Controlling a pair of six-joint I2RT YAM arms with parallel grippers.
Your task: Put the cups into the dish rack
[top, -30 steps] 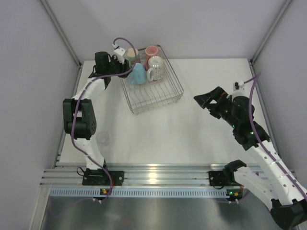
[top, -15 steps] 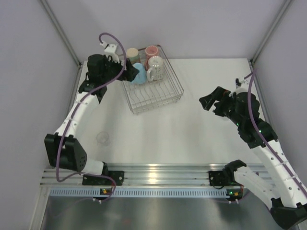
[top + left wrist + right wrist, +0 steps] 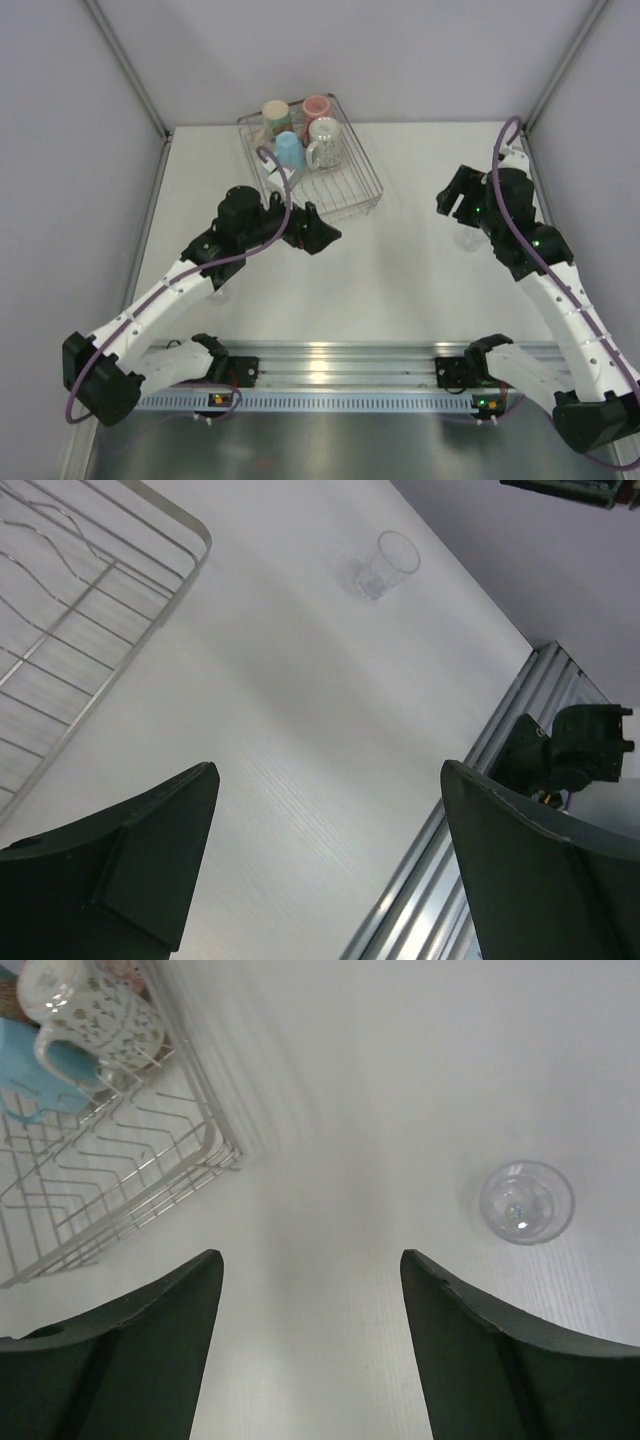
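The wire dish rack (image 3: 335,190) stands at the back of the table. In it are a cream-tan cup (image 3: 275,112), a pink cup (image 3: 317,106), a light blue cup (image 3: 289,150) and a speckled mug (image 3: 325,140). A clear glass tumbler (image 3: 470,240) stands upright on the table at the right. My left gripper (image 3: 322,232) hovers open and empty just in front of the rack. The tumbler (image 3: 385,562) lies far ahead of it. My right gripper (image 3: 452,200) is open and empty, above the table left of the tumbler (image 3: 526,1203).
A metal rail (image 3: 330,360) with both arm bases runs along the near edge. Side frame posts stand at the back corners. The rack's corner (image 3: 150,560) is beyond my left fingers; in the right wrist view the rack (image 3: 130,1185) is at upper left.
My left gripper opened, left the blue cup in the rack and swung forward and right to the rack's front. My right gripper moved back and right toward the tumbler, its jaws narrowing a little.
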